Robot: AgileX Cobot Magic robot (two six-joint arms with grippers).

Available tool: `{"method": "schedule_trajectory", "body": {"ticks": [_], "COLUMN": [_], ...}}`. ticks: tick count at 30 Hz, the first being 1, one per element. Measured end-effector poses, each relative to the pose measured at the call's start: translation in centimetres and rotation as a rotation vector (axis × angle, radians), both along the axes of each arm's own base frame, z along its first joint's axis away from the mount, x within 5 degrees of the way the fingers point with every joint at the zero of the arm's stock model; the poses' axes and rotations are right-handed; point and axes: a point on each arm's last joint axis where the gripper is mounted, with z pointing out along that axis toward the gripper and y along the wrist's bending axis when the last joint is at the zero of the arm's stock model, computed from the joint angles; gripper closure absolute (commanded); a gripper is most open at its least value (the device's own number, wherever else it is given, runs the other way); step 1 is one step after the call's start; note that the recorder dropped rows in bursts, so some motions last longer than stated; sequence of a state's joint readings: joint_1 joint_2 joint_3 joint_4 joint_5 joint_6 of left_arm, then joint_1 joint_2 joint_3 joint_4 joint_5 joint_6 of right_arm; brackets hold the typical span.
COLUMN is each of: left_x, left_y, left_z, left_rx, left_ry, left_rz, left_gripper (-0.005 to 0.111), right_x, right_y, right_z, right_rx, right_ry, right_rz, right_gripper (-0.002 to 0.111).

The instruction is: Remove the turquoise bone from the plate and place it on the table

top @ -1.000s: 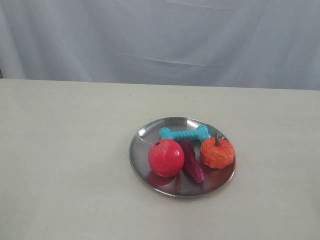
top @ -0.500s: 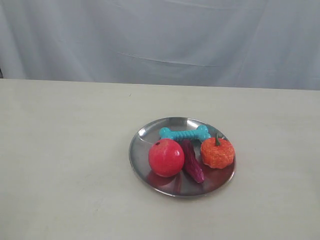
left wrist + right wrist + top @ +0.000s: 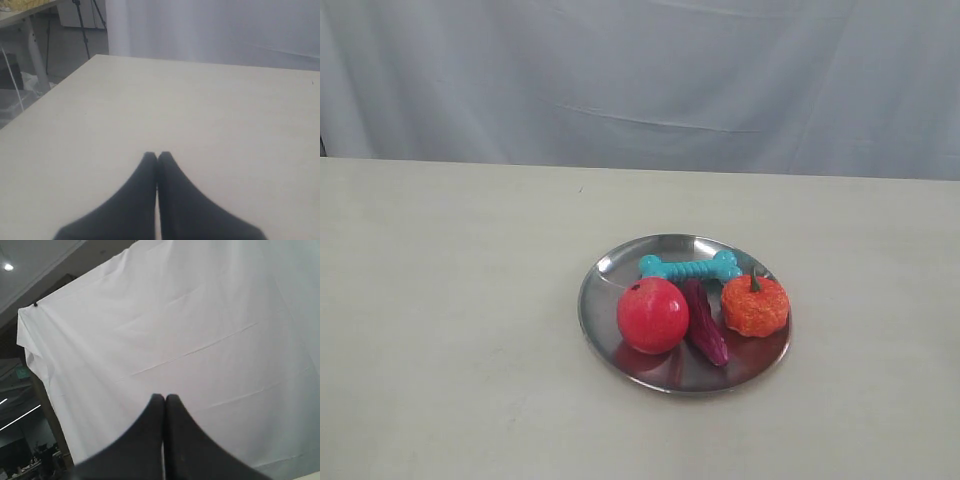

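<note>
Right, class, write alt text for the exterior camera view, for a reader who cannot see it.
A silver plate on a cream table holds a turquoise bone at the back, a red fruit front left, a purple vegetable in the middle and an orange pumpkin on the right. Pale cloth hangs behind.

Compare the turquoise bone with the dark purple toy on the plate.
The turquoise bone has knobbed ends and a ribbed shaft; the purple toy is lumpy and tapers. The turquoise bone lies crosswise at the far side; the purple toy runs front to back. Both rest on the plate.
</note>
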State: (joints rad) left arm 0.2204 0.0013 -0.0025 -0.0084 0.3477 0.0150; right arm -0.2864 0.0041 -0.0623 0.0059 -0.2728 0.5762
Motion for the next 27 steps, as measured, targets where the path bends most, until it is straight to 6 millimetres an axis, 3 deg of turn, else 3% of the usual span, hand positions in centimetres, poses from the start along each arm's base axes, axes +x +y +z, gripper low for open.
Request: {"method": "schedule_trajectory", "body": {"ticks": [3,6,10,15,21,27], "left_x": [0.0,0.0,0.0,0.0,0.0,0.0], "left_y": [0.0,0.0,0.0,0.0,0.0,0.0], "left_z": [0.0,0.0,0.0,0.0,0.0,0.0], "left_rx": [0.000,0.000,0.000,0.000,0.000,0.000], "left_ry": [0.000,0.000,0.000,0.000,0.000,0.000], "left_rz": [0.000,0.000,0.000,0.000,0.000,0.000], "left_gripper": [0.107,0.107,0.107,0.107,0.107,0.107], "right_x": [0.0,1.4,5.3,10.8,13.6,16.0], "right_y": [0.0,-0.2,0.3,1.7,1.5,0.6], "right_z": [2.4,5.2,8.6,14.4,18.1,21.3], "right_rx": [0.027,0.047,-0.043,-0.218,-0.375,-0.463], "right_ry": [0.057,0.163,0.311,0.585,0.828,0.953], "right_rz": [0.005,0.030,0.157,0.262,0.239,0.198], "right_gripper": [0.109,0.109,0.109,0.109,0.109,0.109]}}
